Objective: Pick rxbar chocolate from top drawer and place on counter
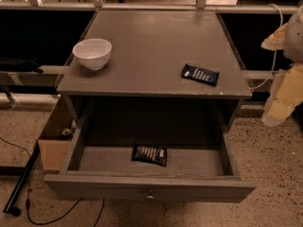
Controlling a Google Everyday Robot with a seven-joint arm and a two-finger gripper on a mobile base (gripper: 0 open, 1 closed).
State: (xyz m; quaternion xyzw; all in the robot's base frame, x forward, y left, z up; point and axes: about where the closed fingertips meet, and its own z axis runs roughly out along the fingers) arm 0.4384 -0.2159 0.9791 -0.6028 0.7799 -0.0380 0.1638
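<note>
The rxbar chocolate (pixel 149 154), in a dark brown-black wrapper with pale lettering, lies flat on the floor of the open top drawer (pixel 149 187), near its middle. The drawer is pulled fully out, and its small metal knob (pixel 150 196) faces me. The counter (pixel 151 46) is the grey-brown top of the cabinet above it. My gripper (pixel 277 109) hangs at the far right edge of the view, beside the cabinet's right side, away from the drawer and the bar. It holds nothing that I can see.
A navy-blue wrapped bar (pixel 200 74) lies on the counter's front right. A white bowl (pixel 92 53) stands at the counter's left edge. A cardboard box (pixel 54 143) with a can sits on the floor left of the cabinet. Cables run across the floor at lower left.
</note>
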